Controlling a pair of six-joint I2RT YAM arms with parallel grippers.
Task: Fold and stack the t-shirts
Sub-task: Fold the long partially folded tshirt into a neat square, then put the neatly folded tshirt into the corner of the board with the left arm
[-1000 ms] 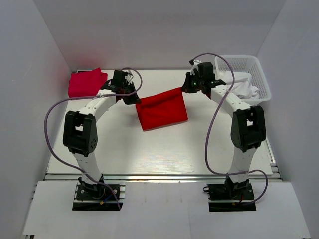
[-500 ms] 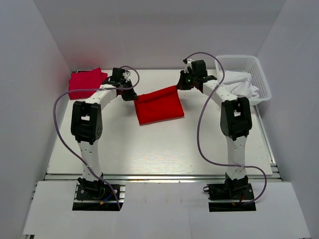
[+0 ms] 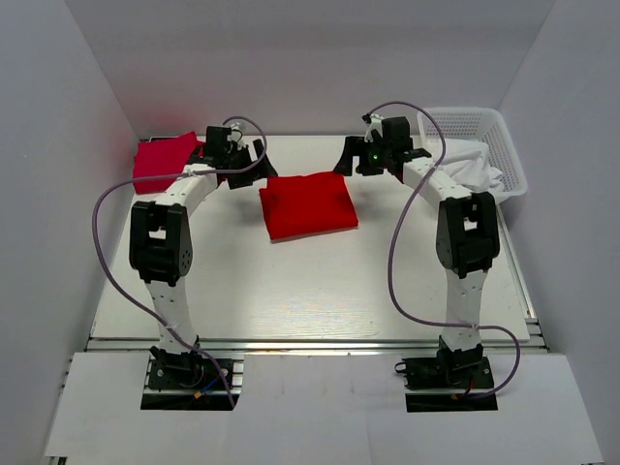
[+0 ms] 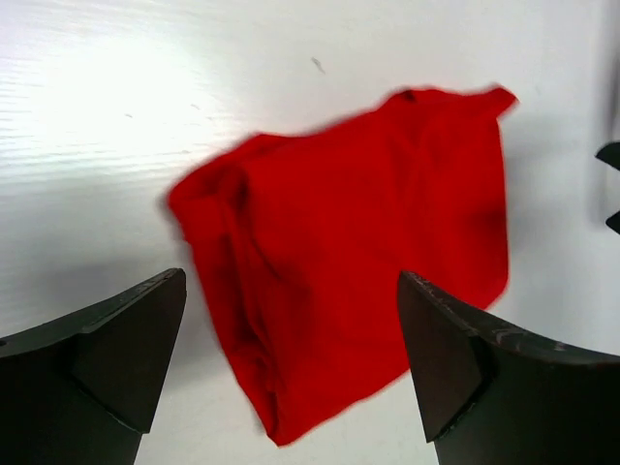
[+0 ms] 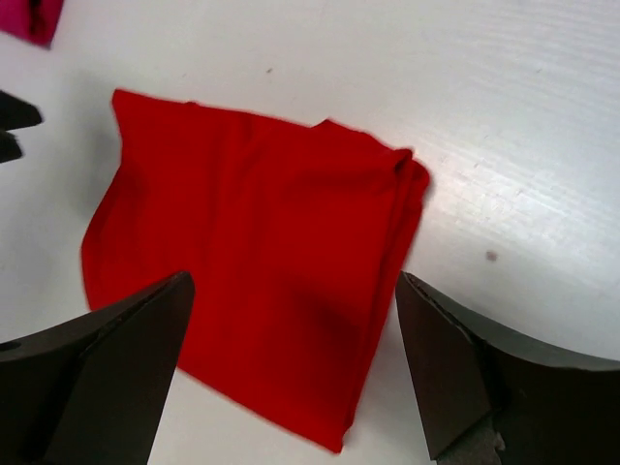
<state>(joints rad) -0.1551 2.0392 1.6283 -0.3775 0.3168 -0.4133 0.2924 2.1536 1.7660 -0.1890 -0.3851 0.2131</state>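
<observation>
The far-right basket (image 3: 505, 134) holds white cloth (image 3: 473, 165). The left hand (image 4: 291, 286) and right hand (image 5: 294, 283) gape empty at the folded red t-shirt (image 3: 308, 203). The crimson t-shirt (image 3: 160, 161) lies far left.

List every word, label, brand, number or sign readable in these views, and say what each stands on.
None: no text can be read in any view.
The red t-shirt and the crimson t-shirt are plain, with no print.
The white basket shows no label.
A small green light glows on the right wrist, but it carries no text.
</observation>
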